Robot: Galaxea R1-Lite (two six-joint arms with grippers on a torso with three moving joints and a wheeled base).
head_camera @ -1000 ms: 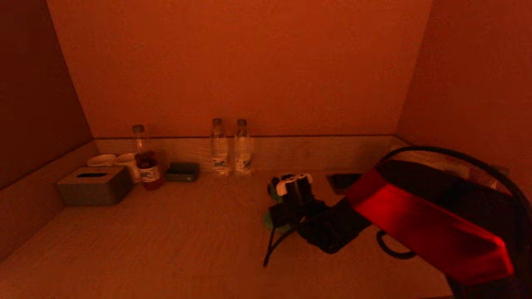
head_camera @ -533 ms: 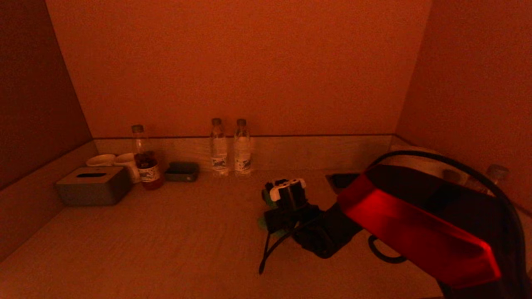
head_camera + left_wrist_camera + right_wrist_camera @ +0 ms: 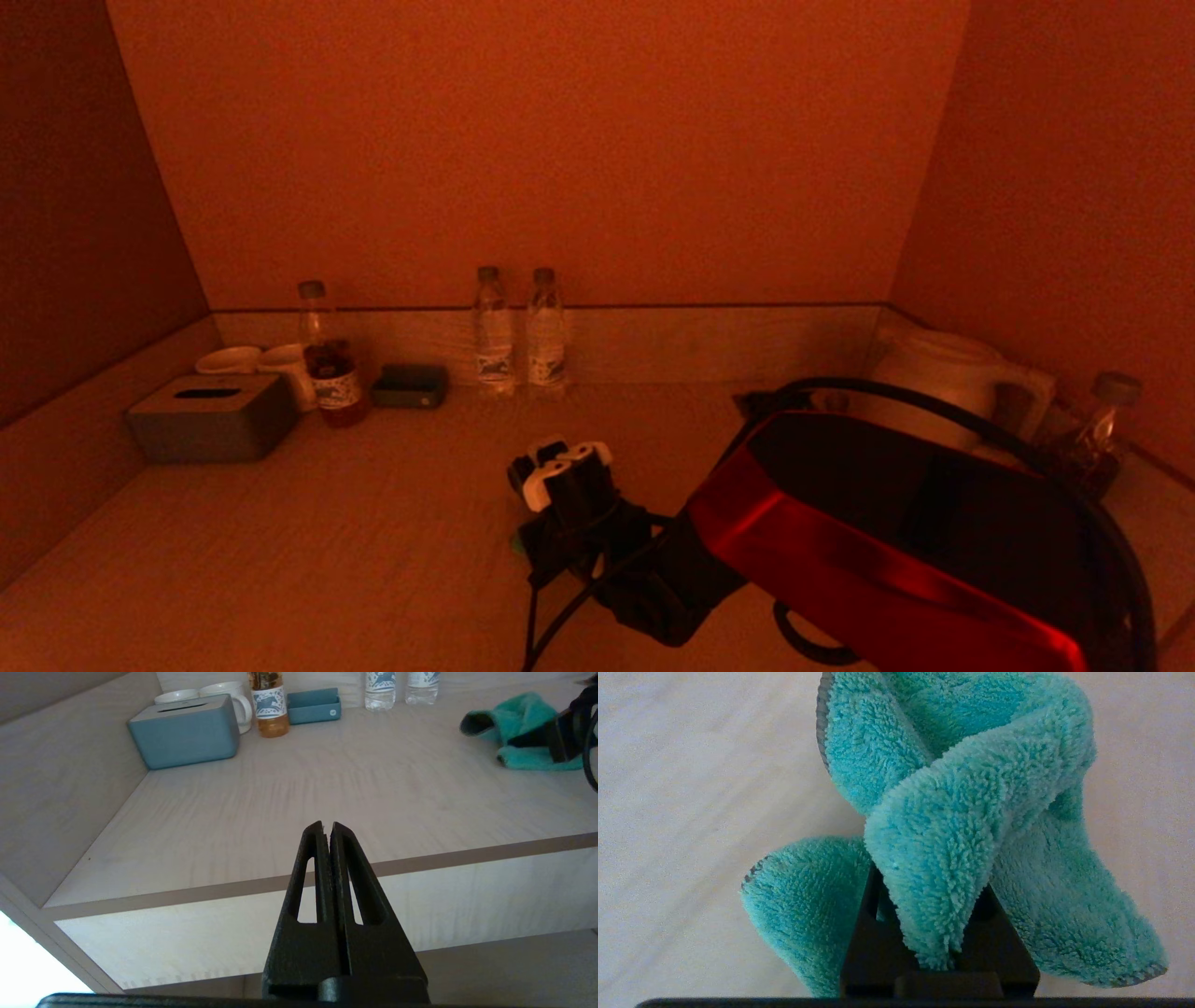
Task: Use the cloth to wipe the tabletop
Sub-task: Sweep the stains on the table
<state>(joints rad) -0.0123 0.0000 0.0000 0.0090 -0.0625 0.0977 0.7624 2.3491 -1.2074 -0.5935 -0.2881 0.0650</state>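
The teal fluffy cloth is bunched up and pinched in my right gripper, which is shut on it and presses it onto the pale wooden tabletop. In the head view the right gripper is at the table's middle, toward the front, and only a small edge of the cloth shows under it. The left wrist view shows the cloth lying on the tabletop. My left gripper is shut and empty, parked in front of the table's front edge.
At the back left stand a tissue box, two cups, a tea bottle and a small box. Two water bottles stand at the back middle. A kettle and a bottle stand at the right.
My right gripper has dragged the cloth to the left and toward the table's front edge. The kettle behind the arm has come into view.
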